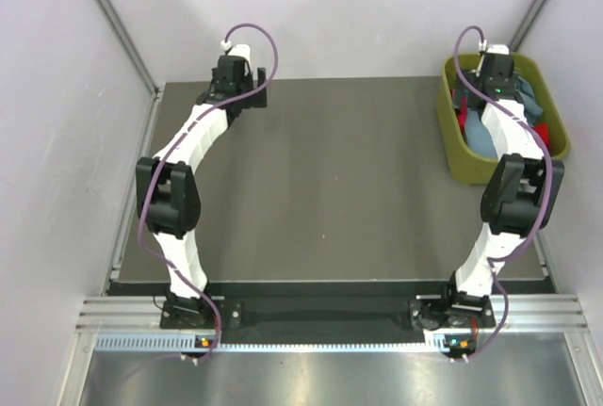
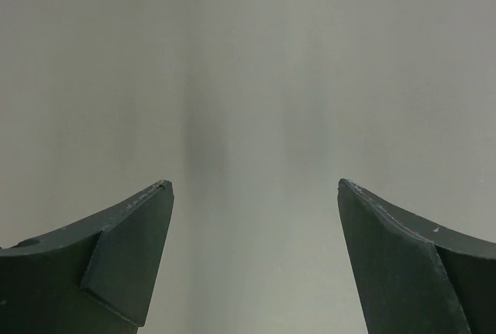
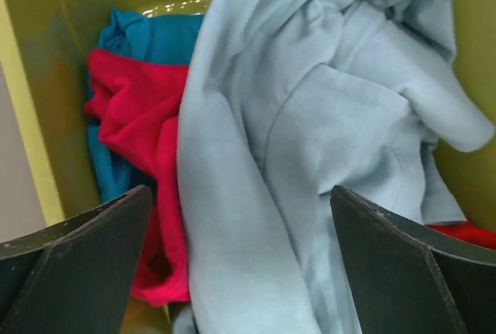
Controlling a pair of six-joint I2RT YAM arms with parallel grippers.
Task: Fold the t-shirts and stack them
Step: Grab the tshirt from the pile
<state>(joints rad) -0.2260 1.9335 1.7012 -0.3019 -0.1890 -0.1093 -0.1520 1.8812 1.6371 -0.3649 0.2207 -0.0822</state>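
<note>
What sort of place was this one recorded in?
Probably a robotics lab test cell, not a home: plain white panel walls on aluminium framing, a dark table, and an olive bin of crumpled t-shirts.

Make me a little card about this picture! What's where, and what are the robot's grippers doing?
bin: olive green, far right corner of the table
in the bin: grey-blue tee on top, red tee and turquoise tee beside it, all crumpled
right gripper: open, just above the grey-blue tee, holding nothing
left gripper: open, over bare table at the far left, holding nothing
folded tees: none seen
</note>
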